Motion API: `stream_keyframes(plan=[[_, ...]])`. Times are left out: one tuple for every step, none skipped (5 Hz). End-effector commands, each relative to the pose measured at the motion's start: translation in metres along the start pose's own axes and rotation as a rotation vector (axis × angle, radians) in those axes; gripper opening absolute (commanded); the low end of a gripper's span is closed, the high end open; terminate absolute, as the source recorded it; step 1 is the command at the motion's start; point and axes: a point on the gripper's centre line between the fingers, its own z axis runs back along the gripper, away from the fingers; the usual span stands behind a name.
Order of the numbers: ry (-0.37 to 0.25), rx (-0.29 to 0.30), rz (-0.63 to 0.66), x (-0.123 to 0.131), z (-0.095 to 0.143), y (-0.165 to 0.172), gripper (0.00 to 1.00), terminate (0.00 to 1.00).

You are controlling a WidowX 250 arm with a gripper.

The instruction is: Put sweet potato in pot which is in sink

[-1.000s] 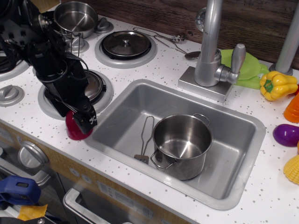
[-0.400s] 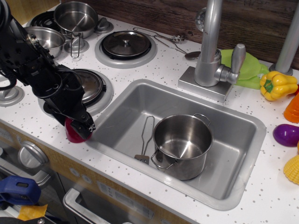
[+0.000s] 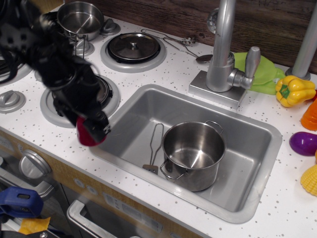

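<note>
Black gripper (image 3: 94, 130) at the left of the scene is clamped on the sweet potato (image 3: 85, 134), a small glossy red toy, held at the left rim of the sink (image 3: 148, 91); whether it is clear of the counter (image 3: 168, 69) is hard to tell, since the arm is blurred; to the right, inside the sink, lies one thin wire utensil (image 3: 154, 146), and just beside it stands the pot (image 3: 192, 154), upright and empty; one tall tap (image 3: 224, 49) rises behind the sink; further right sit one yellow pepper (image 3: 294, 90) and one purple toy (image 3: 303, 143); two smaller steel pans stand on the stove at the back left. Likely risks: the slick toy could slip from the grip during the carry, or the gripper could knock the pot's rim and tip it.
</note>
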Motion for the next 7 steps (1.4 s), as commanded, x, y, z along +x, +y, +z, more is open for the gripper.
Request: stream_keyframes(plan=[[-0.065,0.049,-0.024,0.049,0.029,-0.027,0.0,0.0],[-0.08,0.085,-0.017,0.074,0.022,-0.056,1.0,0.0],[-0.113,0.085,-0.031,0.095,0.004,-0.08,1.0,0.0],[-0.125,0.057,-0.015,0.104,-0.006,-0.094,1.0,0.0],[-0.125,0.057,-0.015,0.104,-0.006,-0.094,1.0,0.0],[-0.125,0.057,-0.015,0.104,-0.006,-0.094,1.0,0.0],[-0.125,0.057,-0.015,0.104,-0.006,-0.094,1.0,1.0]])
